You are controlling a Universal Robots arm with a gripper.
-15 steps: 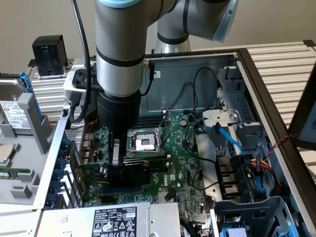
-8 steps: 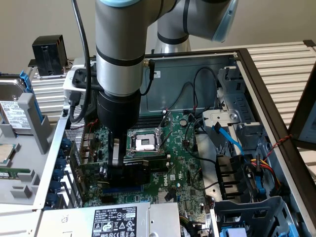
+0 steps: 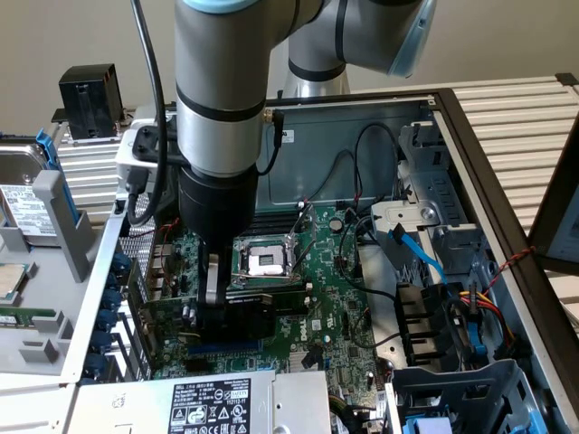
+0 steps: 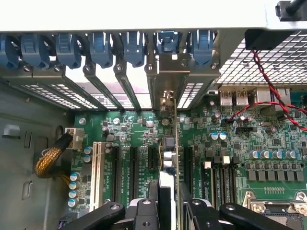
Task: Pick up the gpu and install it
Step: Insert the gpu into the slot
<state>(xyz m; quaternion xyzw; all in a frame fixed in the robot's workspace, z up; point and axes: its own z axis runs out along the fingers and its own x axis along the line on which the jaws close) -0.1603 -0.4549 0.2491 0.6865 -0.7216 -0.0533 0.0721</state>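
The gpu (image 3: 258, 312), a short green card with a black shroud, stands on edge over the expansion slots of the motherboard (image 3: 335, 307) inside the open computer case. My gripper (image 3: 210, 312) comes down from above and is shut on it. In the wrist view the gpu (image 4: 173, 143) shows edge-on between my black fingers (image 4: 146, 211), and my gripper (image 4: 172, 211) straddles its top edge. Its metal bracket (image 4: 168, 81) sits at a rear slot opening of the case. I cannot tell whether the card is pressed fully into its slot.
The CPU socket (image 3: 262, 258) lies just beyond the card. A power supply (image 3: 208, 398) sits at the near edge, and drive cages with a blue cable (image 3: 421, 258) are on the exterior view's right. Blue slot clips (image 4: 100, 48) line the rear wall. A hard drive (image 3: 23, 208) lies outside the case.
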